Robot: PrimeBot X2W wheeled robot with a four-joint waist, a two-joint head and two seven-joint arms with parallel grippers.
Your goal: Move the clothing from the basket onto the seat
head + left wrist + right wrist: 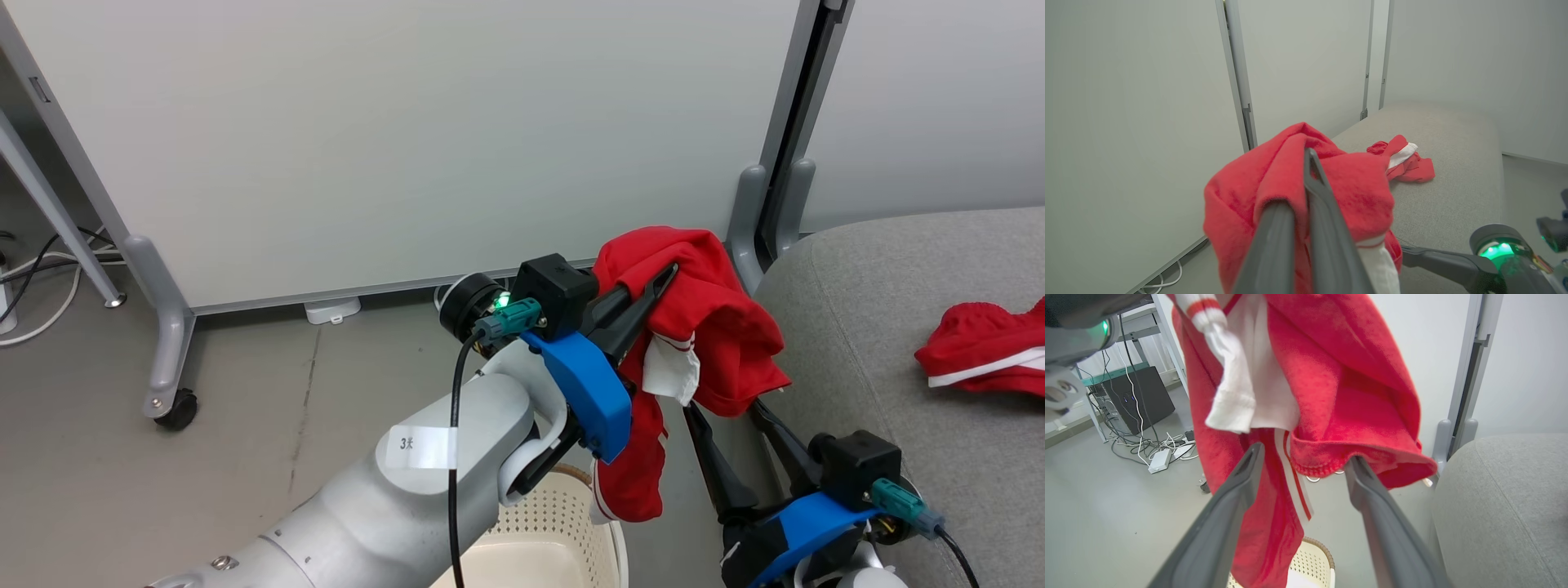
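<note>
Grey sofa seat (pixel 857 327) at right bears one red garment (pixel 980 351); the left gripper (pixel 663 282), clamped on the second garment (pixel 718 327) above the basket (pixel 563 523), should clear the seat edge before releasing, right gripper (pixel 722 416) wide, empty

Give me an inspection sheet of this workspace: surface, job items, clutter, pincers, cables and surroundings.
Surface: grey seat, bearing the lying garment.
Job's things: hanging garment draped from the left pincer, over the basket rim, beside the seat.
Clutter: dark box under a desk.
Grippers: left pincer shut on the hanging garment; right pincer open, tips at its hem.
Cables: cable tangle on the floor by the box.
Surroundings: white partition panels on castors.
</note>
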